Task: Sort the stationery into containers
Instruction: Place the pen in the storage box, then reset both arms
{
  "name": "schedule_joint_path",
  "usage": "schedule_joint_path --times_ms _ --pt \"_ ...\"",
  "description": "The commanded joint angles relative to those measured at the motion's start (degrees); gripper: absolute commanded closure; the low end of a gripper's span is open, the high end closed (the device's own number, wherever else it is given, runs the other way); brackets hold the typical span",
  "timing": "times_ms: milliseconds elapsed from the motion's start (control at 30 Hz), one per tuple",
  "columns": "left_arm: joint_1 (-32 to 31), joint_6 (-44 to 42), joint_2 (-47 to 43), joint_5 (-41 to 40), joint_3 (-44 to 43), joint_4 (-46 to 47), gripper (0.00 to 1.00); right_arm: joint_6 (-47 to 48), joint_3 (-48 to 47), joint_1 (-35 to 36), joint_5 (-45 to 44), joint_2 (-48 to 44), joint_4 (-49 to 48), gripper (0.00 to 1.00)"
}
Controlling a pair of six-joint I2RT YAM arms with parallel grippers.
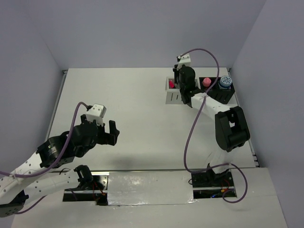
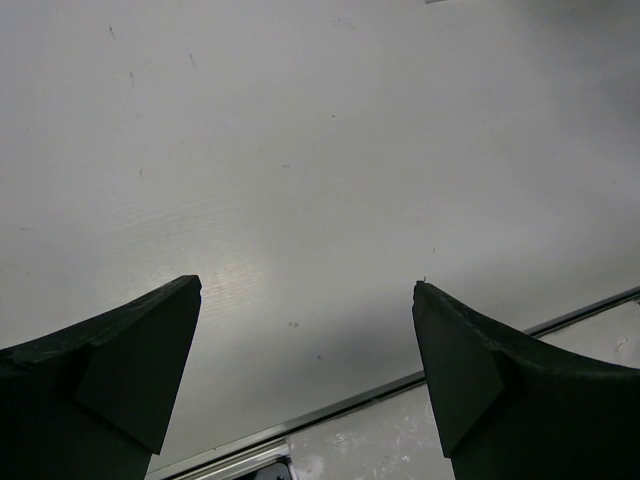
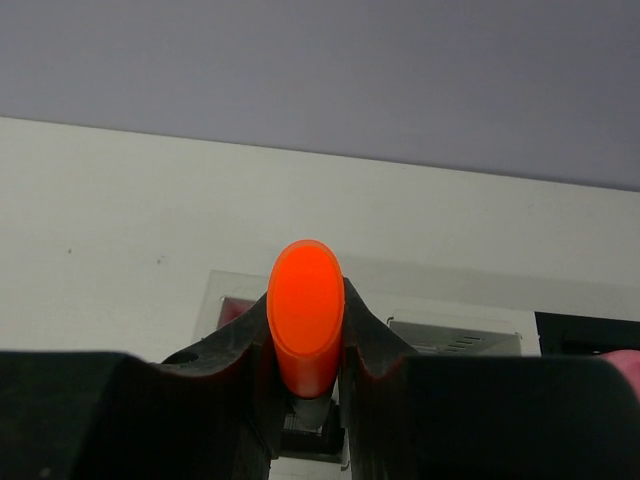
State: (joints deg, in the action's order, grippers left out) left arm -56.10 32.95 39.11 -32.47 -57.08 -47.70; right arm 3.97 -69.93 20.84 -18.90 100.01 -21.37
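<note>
My right gripper (image 1: 182, 89) is shut on a black highlighter with an orange cap (image 3: 306, 318), held upright over the row of containers at the back right. In the right wrist view a white box (image 3: 228, 296) lies below left, another white box (image 3: 455, 335) below right, and a black box (image 3: 585, 330) beyond. From above, the left white box (image 1: 172, 96) holds a pink-capped item (image 1: 171, 84). One black box holds a pink-capped bottle (image 1: 206, 81), the end black box (image 1: 231, 92) a blue roll (image 1: 225, 81). My left gripper (image 1: 113, 132) is open and empty.
The left gripper (image 2: 305, 290) hovers over bare white table near the metal strip of the front edge (image 2: 380, 392). Grey walls close in the table at the back and both sides. The right arm's purple cable (image 1: 192, 130) loops over the table's right part.
</note>
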Motion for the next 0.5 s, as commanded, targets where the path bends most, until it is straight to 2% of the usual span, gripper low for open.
schedule_joint_path --times_ms 0,67,100,133,167,200,233,267,467 --pt "-0.3 -1.5 -0.1 0.7 0.2 2.0 0.01 -1.6 0.8 -0.2 0.6 -0.1 -3.8 0.86" --pt "-0.2 -1.5 0.0 0.7 0.3 2.0 0.01 -1.9 1.1 -0.2 0.6 -0.2 -3.6 0.80" --pt "-0.2 -1.5 -0.1 0.8 0.4 2.1 0.01 -1.9 1.4 -0.2 0.8 -0.3 -3.5 0.73" --pt "-0.3 -1.7 -0.3 1.0 0.4 2.2 0.01 -2.1 1.6 -0.1 1.3 -0.7 -3.4 0.60" --pt "-0.3 -1.7 -0.4 1.1 0.4 2.3 0.01 -2.3 1.7 -0.2 1.2 -0.9 -3.2 0.30" --pt "-0.2 -1.7 -0.4 1.1 0.5 2.4 0.01 -2.6 1.8 -0.2 1.2 -1.0 -3.0 0.22" --pt "-0.2 -1.7 -0.5 1.1 0.5 2.4 0.01 -2.8 1.7 -0.3 1.1 -1.5 -2.5 0.18" --pt "-0.3 -1.7 -0.7 0.9 0.5 2.4 0.01 -3.0 1.8 -0.1 1.2 -1.7 -2.2 0.01" --pt "-0.2 -0.6 -0.8 -1.1 0.2 1.9 0.01 -3.6 3.4 -0.2 2.5 -6.3 -2.1 0.00"
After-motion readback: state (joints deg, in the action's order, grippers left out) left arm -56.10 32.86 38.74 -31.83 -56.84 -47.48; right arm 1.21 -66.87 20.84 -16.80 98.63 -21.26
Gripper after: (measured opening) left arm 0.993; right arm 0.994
